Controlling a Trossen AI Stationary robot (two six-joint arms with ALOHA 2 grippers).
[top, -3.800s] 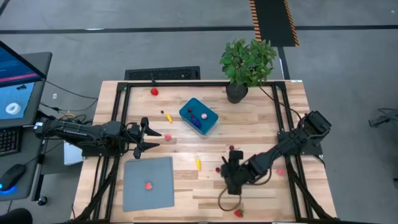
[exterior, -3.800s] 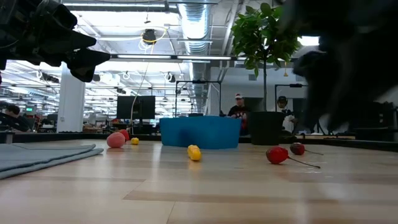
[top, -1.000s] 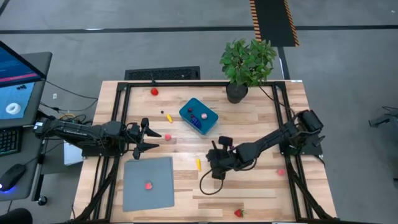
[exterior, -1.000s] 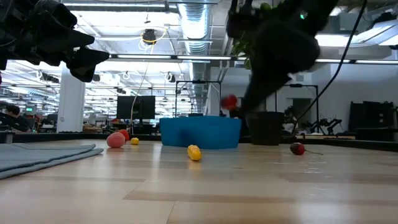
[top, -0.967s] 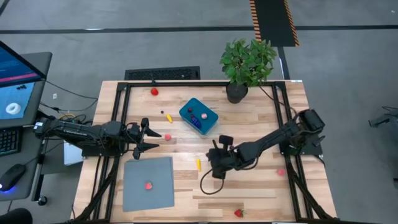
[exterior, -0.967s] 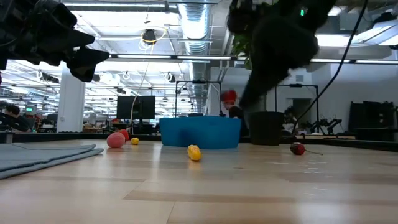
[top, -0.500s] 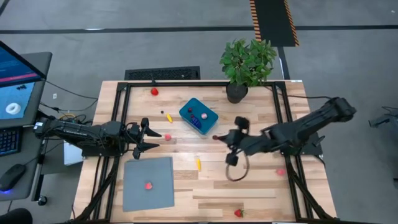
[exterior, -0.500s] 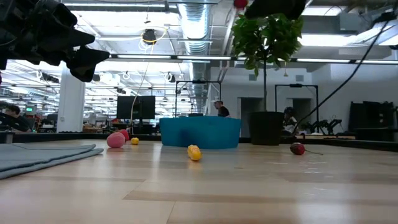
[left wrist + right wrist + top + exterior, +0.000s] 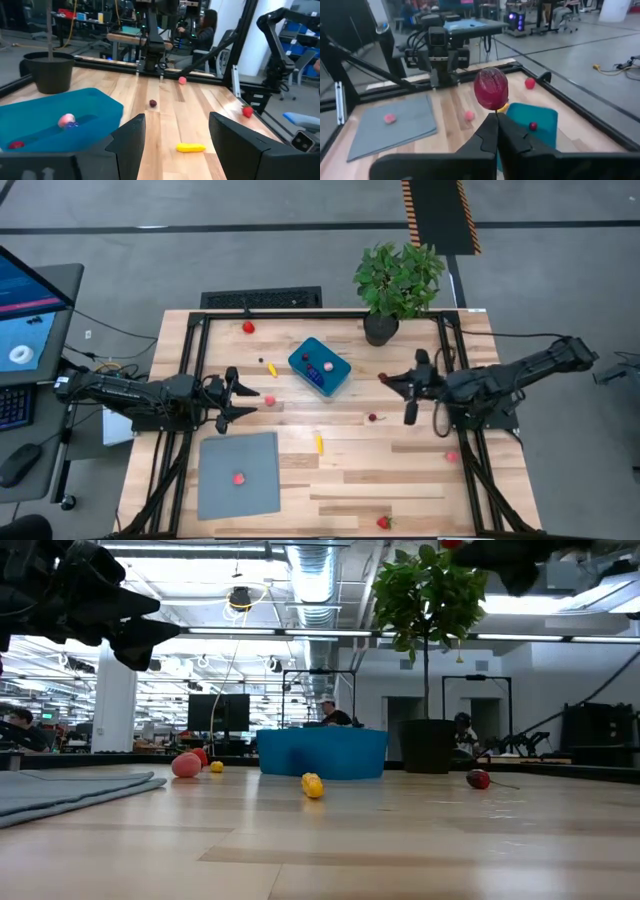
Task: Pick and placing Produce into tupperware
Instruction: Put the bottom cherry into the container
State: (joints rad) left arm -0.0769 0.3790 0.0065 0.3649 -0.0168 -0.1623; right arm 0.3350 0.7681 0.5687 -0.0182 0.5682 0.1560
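High view: right gripper [image 9: 384,379] is held above the table right of the teal tupperware [image 9: 320,366] and in front of the potted plant [image 9: 397,283], jaws closed on 1 dark-red produce piece [image 9: 491,88] carried at the fingertips. Left gripper [image 9: 243,401] is parked beside the grey sheet's [image 9: 238,476] far edge with jaws spread and nothing held. Counted: 2 items seen inside the tupperware, 1 pink piece [image 9: 238,477] on the sheet, 2 yellow pieces [image 9: 319,444] on the bare wood, several more scattered around the table [image 9: 400,470].
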